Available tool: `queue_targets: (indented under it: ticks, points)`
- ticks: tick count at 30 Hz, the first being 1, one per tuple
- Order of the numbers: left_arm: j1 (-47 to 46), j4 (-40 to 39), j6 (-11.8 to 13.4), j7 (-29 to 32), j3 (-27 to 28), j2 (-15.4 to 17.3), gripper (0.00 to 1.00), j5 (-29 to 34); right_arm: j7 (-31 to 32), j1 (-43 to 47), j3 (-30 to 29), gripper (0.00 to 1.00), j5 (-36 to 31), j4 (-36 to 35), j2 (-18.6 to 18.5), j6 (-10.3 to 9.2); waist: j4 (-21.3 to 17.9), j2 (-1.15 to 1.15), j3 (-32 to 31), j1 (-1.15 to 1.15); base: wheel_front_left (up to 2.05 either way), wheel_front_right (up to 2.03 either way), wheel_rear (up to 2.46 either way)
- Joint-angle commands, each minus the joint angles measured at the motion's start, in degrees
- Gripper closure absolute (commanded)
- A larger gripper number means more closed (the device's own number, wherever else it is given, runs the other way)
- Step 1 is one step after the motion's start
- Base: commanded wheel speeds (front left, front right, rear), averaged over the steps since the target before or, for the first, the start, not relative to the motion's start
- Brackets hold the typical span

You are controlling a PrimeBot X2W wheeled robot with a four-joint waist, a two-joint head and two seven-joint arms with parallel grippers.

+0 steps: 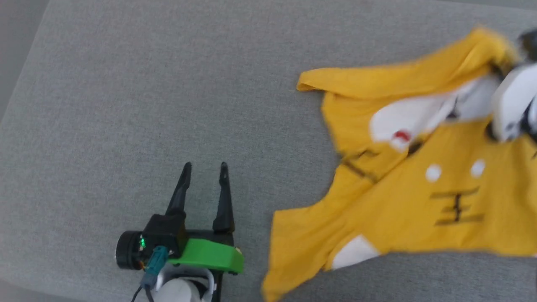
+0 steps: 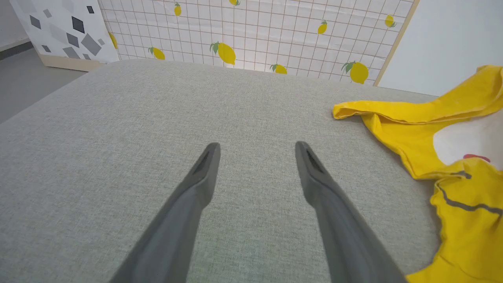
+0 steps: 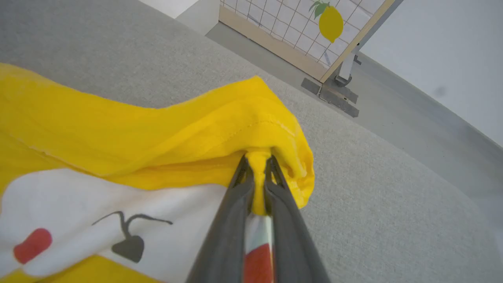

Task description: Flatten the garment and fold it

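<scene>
Garment (image 1: 398, 209) crumpled, one edge pinched.
Your right gripper (image 3: 257, 160) clamps a yellow fold, probably to spread it; your left gripper (image 1: 205, 166) rests, fingers apart.

One yellow garment (image 1: 402, 201) lies on one grey surface (image 1: 126, 84). There are two pincers, the left pincer (image 1: 205, 165) and the right pincer (image 3: 257, 160). One lemon-print screen (image 2: 255, 35) stands behind.

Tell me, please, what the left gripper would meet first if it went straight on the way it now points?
Probably nothing close: the left gripper points across bare grey cushion, and the garment lies to its right. Beyond the far edge stands a lemon-print screen; height above the cushion is unclear.
</scene>
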Motion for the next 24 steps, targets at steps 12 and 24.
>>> queue_targets:
  ticks: [12, 24]
  points:
    - [-4.95, 2.42, -2.58, -0.51, -1.53, -3.40, 0.00, 2.08, -6.19, -12.06, -0.37, 1.00, -8.61, 11.74, -1.52, -0.10, 6.20, 0.00, 6.88, 0.00, 0.00, 0.00, 0.00]
    - [-5.43, 4.21, -3.73, -0.53, 0.16, -4.80, 0.00, 3.22, -10.53, -11.52, -2.34, 0.00, -6.95, 15.72, 1.91, -0.10, 3.32, 0.00, 2.91, 0.00, 0.00, 0.00, 0.00]
